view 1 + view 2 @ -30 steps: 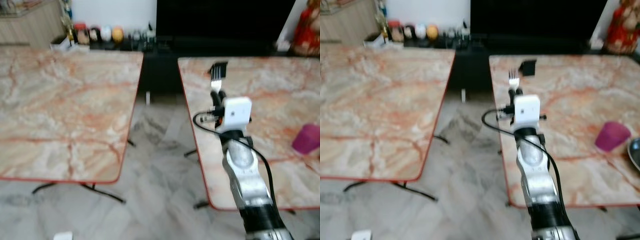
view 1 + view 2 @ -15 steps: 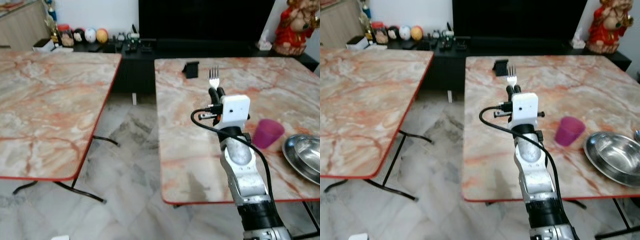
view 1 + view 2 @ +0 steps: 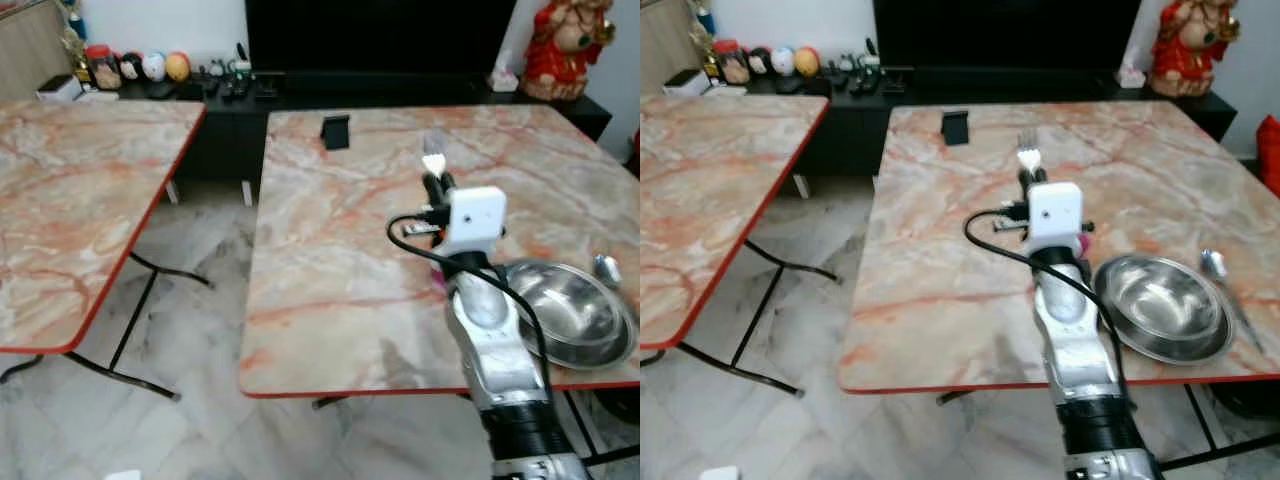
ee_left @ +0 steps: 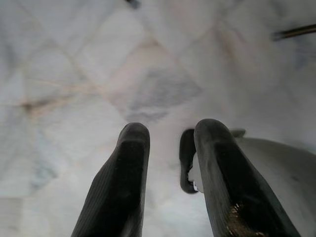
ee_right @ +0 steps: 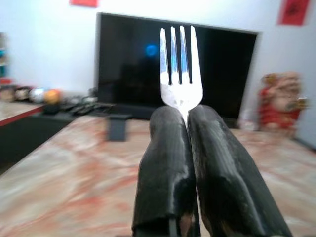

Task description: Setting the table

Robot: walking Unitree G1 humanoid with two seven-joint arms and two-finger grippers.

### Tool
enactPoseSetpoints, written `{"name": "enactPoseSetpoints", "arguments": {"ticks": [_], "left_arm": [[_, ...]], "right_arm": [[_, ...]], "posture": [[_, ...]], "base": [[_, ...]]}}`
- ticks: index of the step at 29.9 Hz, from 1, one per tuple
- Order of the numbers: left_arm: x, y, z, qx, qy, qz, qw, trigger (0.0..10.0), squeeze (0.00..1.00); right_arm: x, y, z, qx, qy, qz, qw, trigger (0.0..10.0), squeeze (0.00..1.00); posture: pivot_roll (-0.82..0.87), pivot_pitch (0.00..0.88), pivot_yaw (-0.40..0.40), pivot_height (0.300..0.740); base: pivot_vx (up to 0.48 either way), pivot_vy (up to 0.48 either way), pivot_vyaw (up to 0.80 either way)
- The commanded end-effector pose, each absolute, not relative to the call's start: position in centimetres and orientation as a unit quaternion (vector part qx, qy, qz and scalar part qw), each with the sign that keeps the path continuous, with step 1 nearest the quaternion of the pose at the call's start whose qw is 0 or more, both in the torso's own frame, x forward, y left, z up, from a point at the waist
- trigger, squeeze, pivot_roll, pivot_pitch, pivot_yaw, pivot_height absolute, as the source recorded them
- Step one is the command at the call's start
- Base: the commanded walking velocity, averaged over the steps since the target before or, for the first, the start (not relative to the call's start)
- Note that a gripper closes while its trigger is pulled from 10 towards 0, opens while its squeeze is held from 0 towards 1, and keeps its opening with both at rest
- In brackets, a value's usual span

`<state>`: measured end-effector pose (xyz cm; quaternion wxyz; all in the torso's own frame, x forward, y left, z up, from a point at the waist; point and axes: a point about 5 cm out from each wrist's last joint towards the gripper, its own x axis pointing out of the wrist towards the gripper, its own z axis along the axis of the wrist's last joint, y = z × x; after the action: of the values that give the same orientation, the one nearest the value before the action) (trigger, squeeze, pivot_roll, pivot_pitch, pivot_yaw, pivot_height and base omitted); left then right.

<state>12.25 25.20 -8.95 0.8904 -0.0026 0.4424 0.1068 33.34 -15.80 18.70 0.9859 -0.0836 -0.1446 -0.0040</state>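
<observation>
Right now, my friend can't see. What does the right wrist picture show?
The right gripper holds a silver fork upright, prongs up, pinched between its two black fingers. Behind it lies a marble table, a small black stand, a dark TV and a blurry red figurine.

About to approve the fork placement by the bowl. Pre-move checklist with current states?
1. Grip: right claw shut on the fork, tines up. Ok.
2. Fork alignment: straight between the fingers. Ok.
3. Target: steel bowl on the table, spoon on its far right side. Ok.
4. Space on the bowl's left: pink cup mostly hidden behind the wrist. Cannot tell.
5. Left claw: open, pointing at the floor, idle. Ok.
6. Black stand far from the path. Ok.
</observation>
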Motion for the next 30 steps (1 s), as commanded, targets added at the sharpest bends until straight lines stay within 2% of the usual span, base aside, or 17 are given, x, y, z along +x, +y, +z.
{"name": "enactPoseSetpoints", "arguments": {"ticks": [1, 16, 30], "left_arm": [[11.5, 26.3, -8.9, 0.01, 0.455, 0.112, 0.883, 10.0, 0.0], [10.4, 26.8, -9.0, 0.012, 0.464, 0.115, 0.878, 10.0, 0.0], [11.9, 26.1, -8.8, 0.013, 0.454, 0.109, 0.884, 10.0, 0.0]], "right_arm": [[33.4, -14.7, 19.2, -0.078, -0.155, 0.011, 0.985, 10.0, 0.0], [33.5, -15.1, 19.4, -0.08, -0.157, 0.004, 0.984, 10.0, 0.0], [33.6, -15.6, 19.4, -0.088, -0.155, -0.003, 0.984, 10.0, 0.0]], "posture": [[-0.02, 0.0, 0.0, 0.74], [-0.02, 0.0, 0.005, 0.74], [-0.03, 0.0, 0.007, 0.74]], "base": [[0.0, -0.289, 0.0], [0.0, -0.29, 0.0], [0.0, -0.29, 0.0]]}}
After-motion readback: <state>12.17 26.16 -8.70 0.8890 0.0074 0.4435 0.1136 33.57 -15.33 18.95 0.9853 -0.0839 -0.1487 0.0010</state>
